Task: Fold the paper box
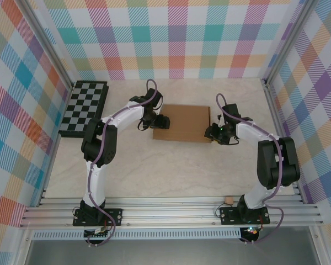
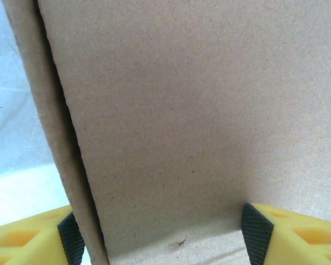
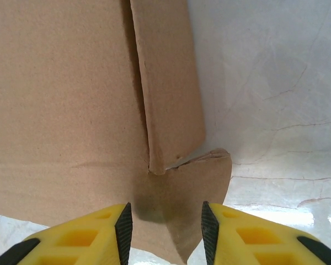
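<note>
Cardboard first: the paper box [image 1: 183,122] lies mid-surface [image 1: 154,171]. The left fingers [image 2: 257,234] are spread wide at its left edge. The right fingers [image 3: 124,226] sit half apart over a corner tab, squeezing nothing. Lift both side flaps slowly, together, so the box stays put.

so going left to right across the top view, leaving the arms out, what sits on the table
chessboard → paper box → small cardboard scrap, near the front edge
</note>
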You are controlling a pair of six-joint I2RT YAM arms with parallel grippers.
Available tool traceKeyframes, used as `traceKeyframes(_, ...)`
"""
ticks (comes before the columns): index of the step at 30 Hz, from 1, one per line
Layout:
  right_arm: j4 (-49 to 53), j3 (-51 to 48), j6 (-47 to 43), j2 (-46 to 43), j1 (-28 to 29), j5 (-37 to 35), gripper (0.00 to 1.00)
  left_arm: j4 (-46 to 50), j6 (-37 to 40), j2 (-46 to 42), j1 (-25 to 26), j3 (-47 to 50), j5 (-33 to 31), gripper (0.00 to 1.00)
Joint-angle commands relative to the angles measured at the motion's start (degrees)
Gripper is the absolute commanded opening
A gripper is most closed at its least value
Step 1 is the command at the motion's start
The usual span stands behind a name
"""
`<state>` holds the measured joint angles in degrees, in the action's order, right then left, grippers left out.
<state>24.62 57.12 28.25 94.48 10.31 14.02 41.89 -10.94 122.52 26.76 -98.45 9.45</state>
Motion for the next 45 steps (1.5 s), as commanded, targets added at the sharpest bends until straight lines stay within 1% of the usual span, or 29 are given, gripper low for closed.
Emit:
traceKeyframes(1,-1.18,-1.86,0.50,0.17,-0.21,0.83,0.39,4.17,0.48,4.04,-0.97,1.46,-2.35,0.75)
traceKeyframes(5,-2.33,-2.81,0.34,0.92,-0.20,1.10,0.36,3.99,0.40,4.31,-0.93,1.42,-2.21,0.75)
traceKeyframes(13,-7.37,-2.79,-1.77,1.28,-0.20,2.06,0.36,4.18,0.39,4.13,-0.94,1.42,-2.07,0.75)
traceKeyframes(16,-7.18,-1.81,-2.24,1.50,-0.20,3.29,0.41,4.41,0.48,4.11,-0.95,1.27,-2.07,0.75)
traceKeyframes(19,-5.90,-1.32,-2.81,0.88,-0.10,1.90,0.49,4.61,0.66,4.22,-0.93,1.00,-2.18,0.75)
traceKeyframes(22,-4.95,-0.66,-4.85,1.20,-0.14,0.31,0.51,4.79,0.74,4.18,-0.92,0.82,-2.00,0.75)
traceKeyframes(25,-6.95,-0.87,-5.47,1.85,-0.13,3.05,0.47,5.03,0.83,4.30,-0.97,0.47,-2.04,0.75)
traceKeyframes(29,-8.22,-1.55,-3.43,1.63,-0.12,5.12,0.40,5.14,0.74,4.14,-0.97,0.28,-2.06,0.75)
traceKeyframes(34,-7.25,-1.85,-3.63,0.98,-0.11,5.15,0.37,5.31,0.85,4.13,-0.94,0.19,-2.18,0.75)
traceKeyframes(37,-5.20,-1.32,-4.53,0.78,-0.11,3.89,0.37,5.31,0.91,4.13,-0.93,0.26,-2.17,0.75)
traceKeyframes(41,-3.21,-0.61,-4.46,0.69,-0.11,5.63,0.35,5.32,0.92,4.04,-0.94,0.29,-2.29,0.75)
traceKeyframes(45,-2.43,-0.40,-3.91,-0.60,-0.02,5.88,0.35,5.43,0.92,4.13,-1.00,0.19,-2.34,0.75)
